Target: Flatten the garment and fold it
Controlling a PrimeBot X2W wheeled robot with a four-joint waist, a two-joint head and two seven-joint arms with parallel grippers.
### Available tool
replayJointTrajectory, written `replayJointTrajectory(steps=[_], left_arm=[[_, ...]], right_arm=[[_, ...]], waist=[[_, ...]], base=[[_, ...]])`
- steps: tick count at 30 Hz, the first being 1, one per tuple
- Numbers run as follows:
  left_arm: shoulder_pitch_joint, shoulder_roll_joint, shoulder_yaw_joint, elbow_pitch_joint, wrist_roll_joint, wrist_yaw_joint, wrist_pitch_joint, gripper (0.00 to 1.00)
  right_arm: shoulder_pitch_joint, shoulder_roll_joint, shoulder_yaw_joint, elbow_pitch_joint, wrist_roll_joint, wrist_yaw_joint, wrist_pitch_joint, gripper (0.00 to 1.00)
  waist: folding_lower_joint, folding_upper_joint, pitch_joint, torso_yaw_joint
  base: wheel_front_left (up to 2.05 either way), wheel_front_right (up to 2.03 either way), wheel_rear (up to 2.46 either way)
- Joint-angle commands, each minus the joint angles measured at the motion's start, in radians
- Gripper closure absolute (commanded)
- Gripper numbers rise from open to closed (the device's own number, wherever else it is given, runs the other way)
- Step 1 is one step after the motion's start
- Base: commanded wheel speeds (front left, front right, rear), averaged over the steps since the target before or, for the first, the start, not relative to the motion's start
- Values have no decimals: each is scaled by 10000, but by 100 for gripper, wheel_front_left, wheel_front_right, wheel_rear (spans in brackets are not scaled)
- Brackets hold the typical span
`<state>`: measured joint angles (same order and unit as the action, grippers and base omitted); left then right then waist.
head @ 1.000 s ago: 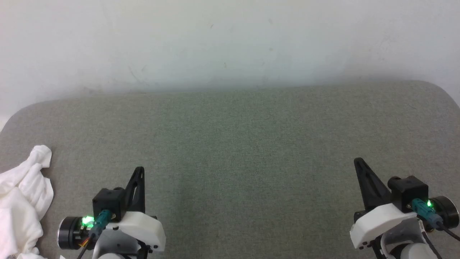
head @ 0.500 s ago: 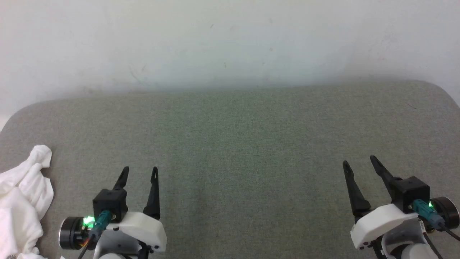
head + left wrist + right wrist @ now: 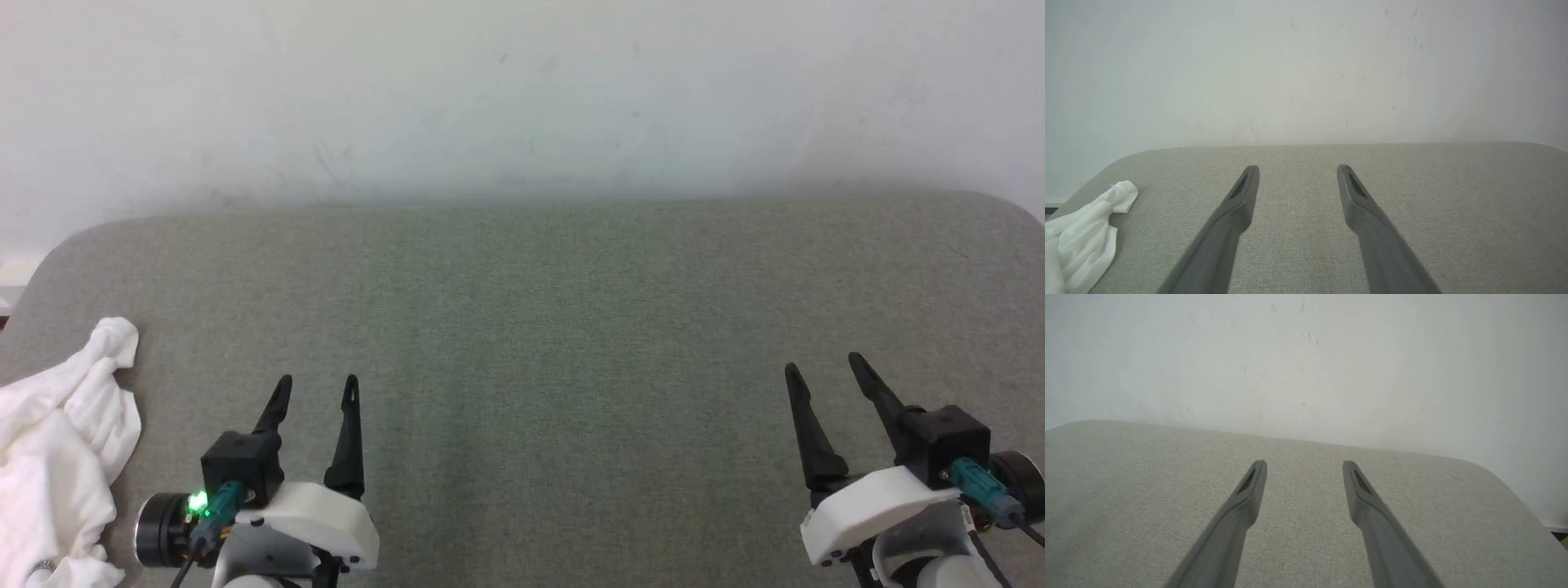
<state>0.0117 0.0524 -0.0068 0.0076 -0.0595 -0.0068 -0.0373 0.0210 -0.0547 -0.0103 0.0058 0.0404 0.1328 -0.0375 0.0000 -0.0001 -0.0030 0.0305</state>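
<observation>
Item: two wide-spread grippers in the air and one crumpled garment on a grey fabric-covered table [image 3: 522, 327].

Listed from the table's near edge outward. The left gripper [image 3: 317, 380] is placed over the near edge toward the table's left end; its two dark fingers are spread wide and nothing is held between them. The right gripper [image 3: 823, 364] is placed over the near edge toward the table's right end, its fingers likewise spread wide with nothing held. The garment [image 3: 65, 441], of thin white fabric, is bunched in a heap at the table's near left corner and is partly cut off by the frame. One rumpled end is pointed toward the table's far edge, and the heap is kept apart from the left gripper's fingers. The table's far corners are rounded. A pale, lightly scuffed wall [image 3: 522, 98] is met at the table's far edge.
</observation>
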Motion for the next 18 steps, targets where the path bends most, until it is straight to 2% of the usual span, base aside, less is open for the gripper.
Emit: replayJointTrajectory(steps=[1, 18], left_arm=[[-83, -4, -6, -15, -95, 21, -92, 0], [-108, -7, 171, 79, -598, 19, -447, 0]], right_arm=[[47, 10, -30, -19, 84, -4, -94, 0], [125, 16, 24, -60, 138, -7, -449, 0]], waist=[[0, 0, 1, 71], [0, 1, -57, 1239]], base=[[0, 0, 0], [0, 0, 0]])
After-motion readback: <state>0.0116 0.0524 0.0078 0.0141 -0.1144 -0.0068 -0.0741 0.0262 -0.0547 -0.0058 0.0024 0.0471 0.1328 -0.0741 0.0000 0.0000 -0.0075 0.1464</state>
